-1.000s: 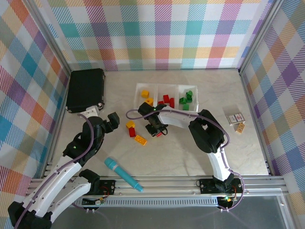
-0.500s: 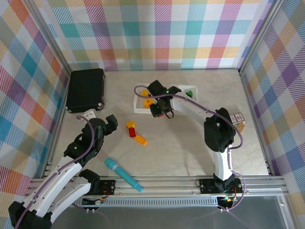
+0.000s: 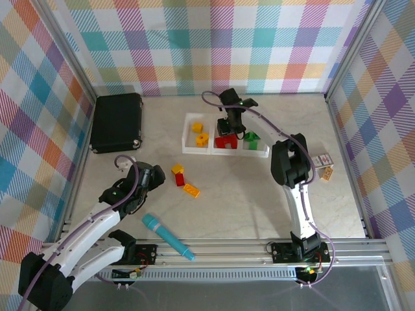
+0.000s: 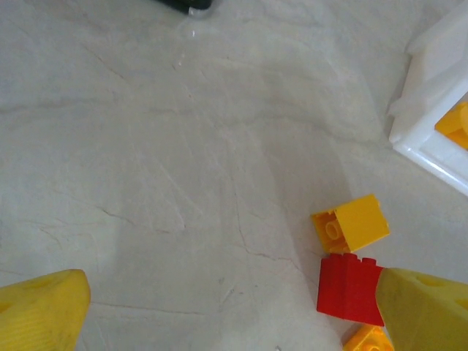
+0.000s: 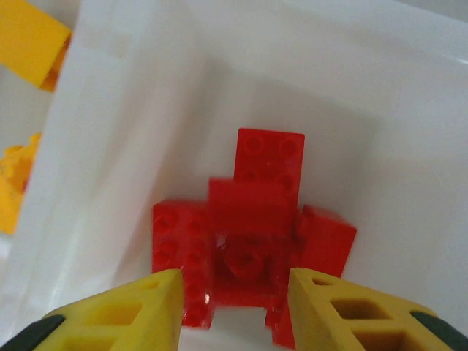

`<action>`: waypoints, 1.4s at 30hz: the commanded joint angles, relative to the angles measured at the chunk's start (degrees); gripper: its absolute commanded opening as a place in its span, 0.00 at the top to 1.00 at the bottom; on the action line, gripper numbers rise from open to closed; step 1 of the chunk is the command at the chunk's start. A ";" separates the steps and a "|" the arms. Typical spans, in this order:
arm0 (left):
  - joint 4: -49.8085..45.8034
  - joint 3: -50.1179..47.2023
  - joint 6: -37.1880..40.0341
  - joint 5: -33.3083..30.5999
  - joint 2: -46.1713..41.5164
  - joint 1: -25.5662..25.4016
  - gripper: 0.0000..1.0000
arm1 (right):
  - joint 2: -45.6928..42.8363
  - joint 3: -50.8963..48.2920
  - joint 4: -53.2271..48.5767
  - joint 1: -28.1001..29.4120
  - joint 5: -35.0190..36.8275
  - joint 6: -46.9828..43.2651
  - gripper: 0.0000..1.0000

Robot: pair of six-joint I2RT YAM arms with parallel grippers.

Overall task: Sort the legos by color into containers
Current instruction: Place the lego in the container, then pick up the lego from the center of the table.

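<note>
1. pale marbled tabletop [image 3: 246, 201] inside plaid walls. i give every place from the tray [image 3: 194, 151], a whitish three-cell box toward the far side.
2. the black case [image 3: 115, 121] lies well left of the tray, and the teal marker [image 3: 166, 236] lies well nearer me than the tray.
3. the right gripper [image 3: 228, 126] hangs over the tray's middle cell, fingers spread with nothing clamped. the left gripper [image 3: 152, 176] sits near-left of the tray, fingers wide apart and empty.
4. legos: the yellow pieces [image 3: 200, 133] are in the tray's left cell, the red pile [image 3: 225, 140] in the middle and the green pieces [image 3: 251, 137] in the right. three lie loose just nearer than the tray's left corner: a yellow brick [image 3: 177, 169], a red brick [image 3: 180, 180] and an orange-yellow brick [image 3: 190, 190].
5. my judgement is that these are light, rigid and slick. i'd pinch across the flat side walls, not the studs, and gently, or one may squirt out. the loose yellow and red sit right against each other, so taking one will likely nudge the other.
6. the right wrist view gives me the red pile's studs and the empty gap between the fingers, which the wrist partly covers from above. the left wrist view shows the yellow brick's hollow side. the top view gives me the green cell.
</note>
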 commanded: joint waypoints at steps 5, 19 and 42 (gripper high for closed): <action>0.58 0.51 -0.95 5.56 7.26 -1.96 0.00 | 2.14 5.30 -2.04 -0.17 -1.96 -1.13 0.44; 1.49 10.38 2.90 9.70 25.37 -5.30 0.02 | -16.74 -17.42 8.62 -0.17 -4.66 3.58 0.33; 2.04 20.20 8.38 16.60 43.01 -6.00 0.22 | -36.30 -42.14 18.86 -0.17 -6.86 7.73 0.26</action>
